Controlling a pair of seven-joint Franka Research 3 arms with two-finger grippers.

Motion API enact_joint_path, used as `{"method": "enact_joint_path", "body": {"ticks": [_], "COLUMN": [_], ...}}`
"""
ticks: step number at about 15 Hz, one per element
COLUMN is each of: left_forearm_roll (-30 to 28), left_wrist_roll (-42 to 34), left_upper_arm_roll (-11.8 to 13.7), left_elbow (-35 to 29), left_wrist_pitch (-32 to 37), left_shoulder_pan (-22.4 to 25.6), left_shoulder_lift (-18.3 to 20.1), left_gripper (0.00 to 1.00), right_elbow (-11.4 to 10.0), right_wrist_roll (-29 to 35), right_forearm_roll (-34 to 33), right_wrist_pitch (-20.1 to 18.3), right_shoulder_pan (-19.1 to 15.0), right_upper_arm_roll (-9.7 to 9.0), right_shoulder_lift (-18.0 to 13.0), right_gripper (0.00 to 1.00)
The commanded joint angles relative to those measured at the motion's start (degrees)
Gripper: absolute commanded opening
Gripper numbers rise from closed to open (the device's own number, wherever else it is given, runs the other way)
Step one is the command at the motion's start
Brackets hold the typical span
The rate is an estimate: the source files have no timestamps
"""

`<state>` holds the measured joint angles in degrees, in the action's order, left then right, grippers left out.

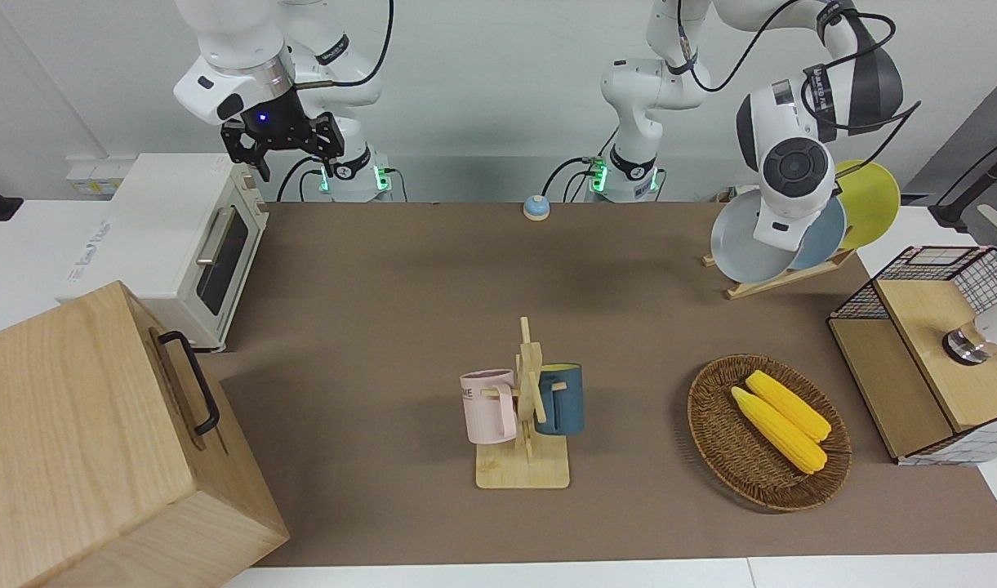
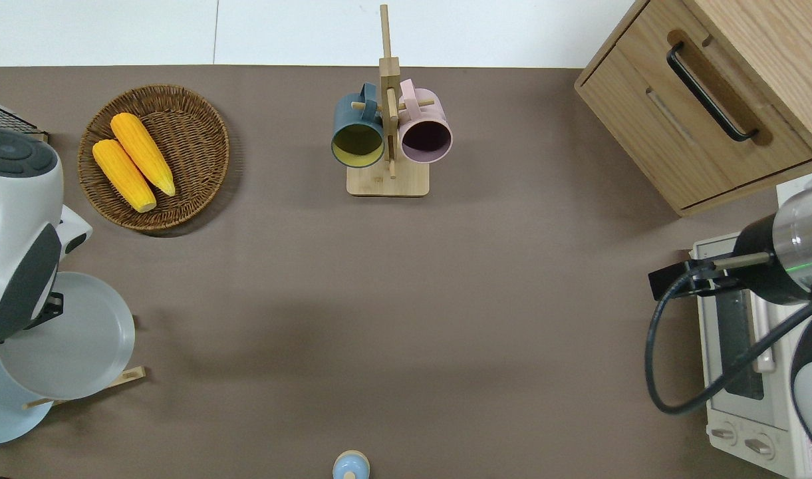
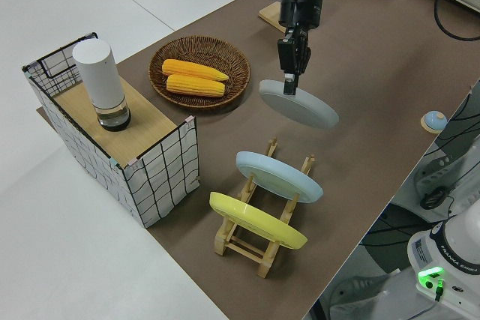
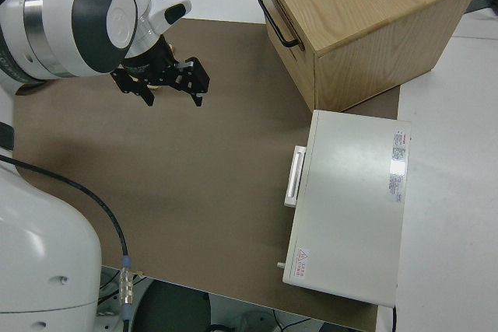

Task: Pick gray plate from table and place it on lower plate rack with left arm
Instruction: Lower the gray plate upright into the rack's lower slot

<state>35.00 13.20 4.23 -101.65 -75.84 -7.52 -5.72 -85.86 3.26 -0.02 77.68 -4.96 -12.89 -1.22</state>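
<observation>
1. The left gripper (image 3: 289,82) pinches the rim of the gray plate (image 3: 300,104), with its fingers clamped on the edge.
2. The gray plate (image 2: 66,339) is up in the air and tilted. In the overhead view it hangs over the open end of the lower plate rack (image 2: 123,378), the end toward the right arm.
3. The plate touches nothing but the gripper, as the left side view shows.
4. The lower plate rack (image 3: 266,219) is a small slanted wooden rack. It stands on the table (image 1: 400,286) at the left arm's end.
5. A sky-blue plate (image 3: 279,175) leans in the rack, and a yellow plate (image 3: 257,220) leans in the next slot, toward the table's end.
6. A wicker basket (image 1: 714,441) with two yellow corn cobs (image 1: 780,425) sits farther from the robots than the rack.
7. A wooden mug tree (image 1: 524,416) stands near the middle of the table. A pink mug (image 1: 490,406) and a dark blue mug (image 1: 560,398) hang on it.
8. A wire-sided box (image 3: 150,162) stands on the end of the table, beside the rack, and a white cylinder (image 3: 101,84) stands on its wooden top.
9. A small blue bell (image 1: 536,207) sits at the table edge nearest the robots.
10. A white toaster oven (image 1: 167,245) and a wooden cabinet (image 1: 98,441) stand at the right arm's end.
11. The right arm is parked, and the right gripper (image 4: 167,91) has its fingers spread apart.
</observation>
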Motion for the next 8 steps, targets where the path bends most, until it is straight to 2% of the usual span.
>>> {"method": "enact_joint_path", "body": {"ticks": [1, 4, 8], "left_forearm_roll": [5.15, 8.41, 8.5], "left_wrist_roll": [1.12, 2.43, 6.21], "left_upper_arm_roll": [0.34, 0.34, 0.16], "left_elbow": [-0.74, -2.41, -2.5], "left_wrist_pitch": [3.5, 5.7, 7.2], "left_shoulder_pan": [-0.83, -0.92, -1.18], "left_shoulder_lift": [-1.49, -2.45, -4.56], "left_gripper": [0.0, 0.0, 0.0], "right_elbow": [0.35, 0.35, 0.35], "right_wrist_roll": [-0.19, -0.19, -0.19], "right_forearm_roll": [0.2, 0.2, 0.2], "right_wrist_pitch": [-0.87, -0.87, -0.87], "right_shoulder_pan": [-0.76, -0.76, -0.84], "right_upper_arm_roll": [-0.38, -0.38, -0.38], "right_shoulder_lift": [-0.27, -0.27, -0.27], "right_gripper": [0.99, 0.99, 0.987]}}
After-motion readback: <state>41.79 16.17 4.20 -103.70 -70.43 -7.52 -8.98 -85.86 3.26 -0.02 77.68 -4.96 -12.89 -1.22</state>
